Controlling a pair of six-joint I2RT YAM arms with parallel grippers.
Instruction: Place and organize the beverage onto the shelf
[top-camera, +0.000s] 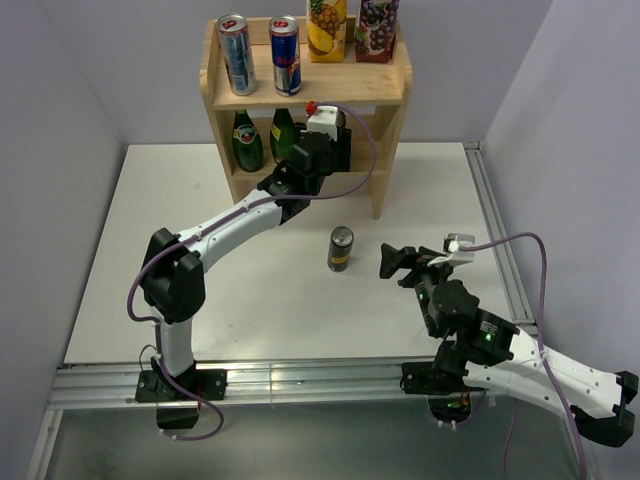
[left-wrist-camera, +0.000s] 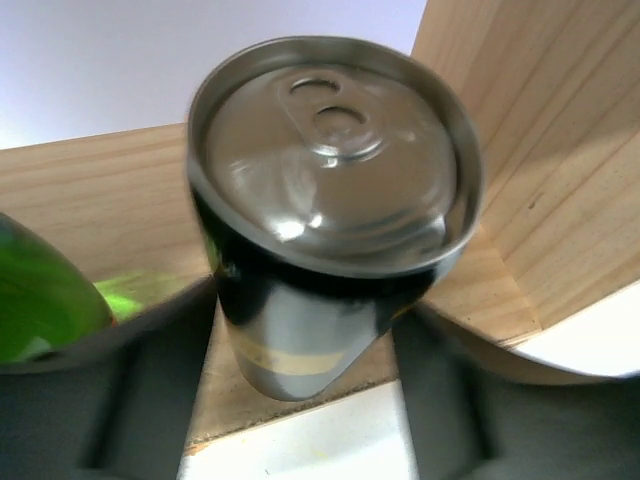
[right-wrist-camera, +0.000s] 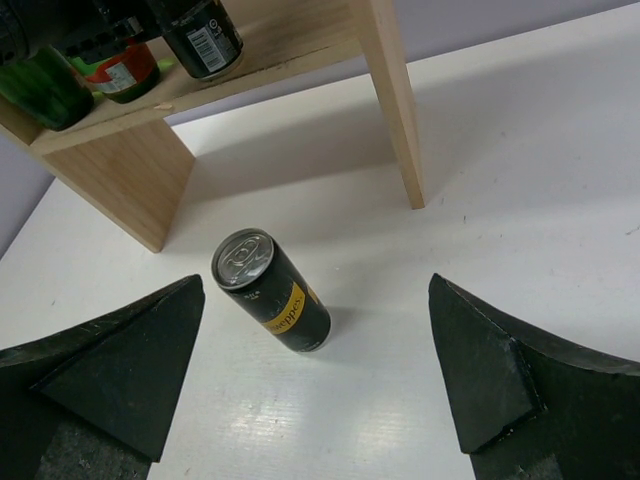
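Jaws of left gripper flank black can on shelf lower tier, grip unclear; right gripper jaws wide, second can upright on table.

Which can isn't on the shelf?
The black can with the yellow band, standing alone on the table. Two blue-silver cans stand on the shelf top; the left gripper has its jaws either side of another dark can inside its lower tier, grip unclear.

The left gripper has its jaws either side of a black metal can with a silver lid on the pale wooden shelf, grip unclear; a green glass bottle is standing at left.
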